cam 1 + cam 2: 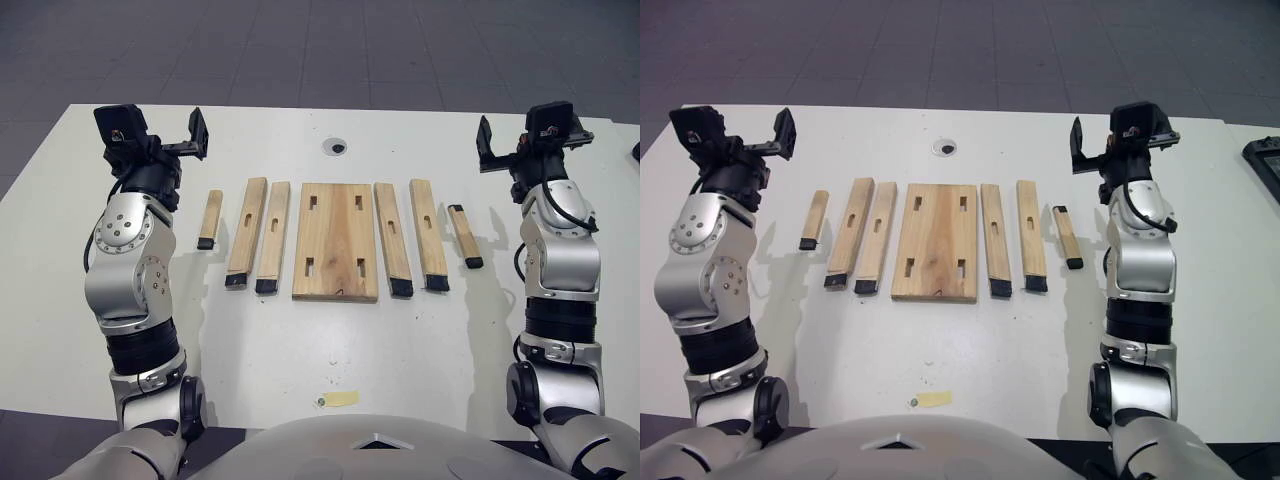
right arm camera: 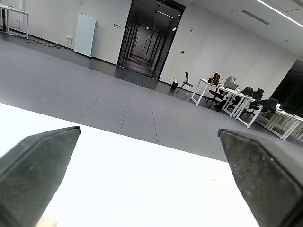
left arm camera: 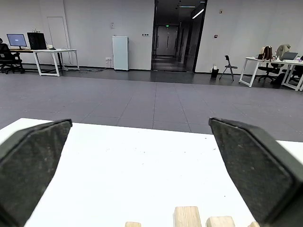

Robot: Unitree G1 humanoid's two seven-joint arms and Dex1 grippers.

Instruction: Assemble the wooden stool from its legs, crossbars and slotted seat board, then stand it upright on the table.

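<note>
Seven wooden pieces lie flat in a row across the white bench (image 1: 250, 340), each apart from its neighbours and none joined. The slotted seat board (image 1: 336, 241) is in the middle, with four small rectangular slots, two toward its far edge and two toward its near edge. Just left of it are the inner left leg (image 1: 272, 236) and the outer left leg (image 1: 247, 232). Just right of it are the inner right leg (image 1: 392, 238) and the outer right leg (image 1: 428, 234). Each leg has a slot along its length and a dark cap on its near end. The two short crossbars close the row, the left crossbar (image 1: 209, 219) and the right crossbar (image 1: 464, 235), both dark at the near end. Beyond the seat board a round hole (image 1: 336, 146) is set in the bench, and a small yellow tag (image 1: 341, 399) lies close to the near edge. The left gripper (image 3: 139, 122) is held above the far left part of the bench, beyond the left crossbar, its fingers (image 3: 38, 161) spread wide with nothing between them. The right gripper (image 2: 149, 130) is held above the far right part, beyond the right crossbar, its fingers (image 2: 255, 165) likewise wide apart and holding nothing.
</note>
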